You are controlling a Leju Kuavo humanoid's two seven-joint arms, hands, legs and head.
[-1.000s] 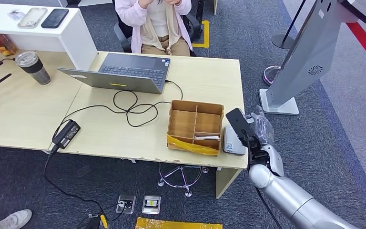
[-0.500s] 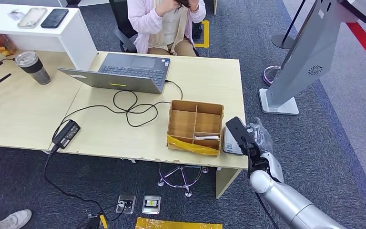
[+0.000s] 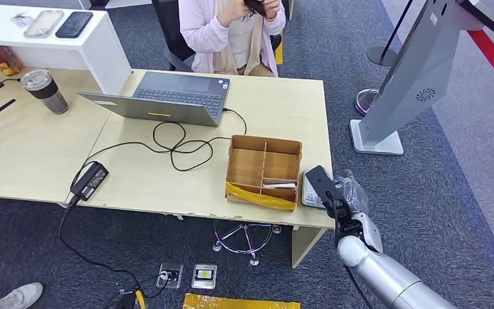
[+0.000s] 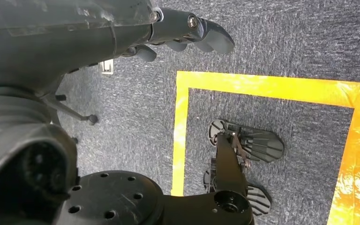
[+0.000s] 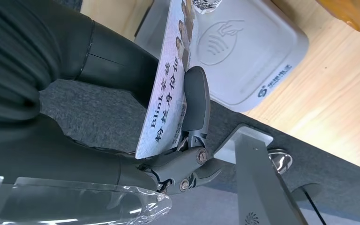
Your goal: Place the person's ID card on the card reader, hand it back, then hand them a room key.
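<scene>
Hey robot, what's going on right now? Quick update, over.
Right robot hand pinches ID card, close over card reader, not laid down. Left robot hand hangs empty over the floor. Nothing blocking.

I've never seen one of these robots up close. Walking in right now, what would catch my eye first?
Most likely the silver arm at the desk's near right corner, its right hand holding an ID card just above the grey card reader. Beside the reader stands a divided cardboard box. Across the desk, behind an open laptop, sits a person in a pink cardigan.
</scene>
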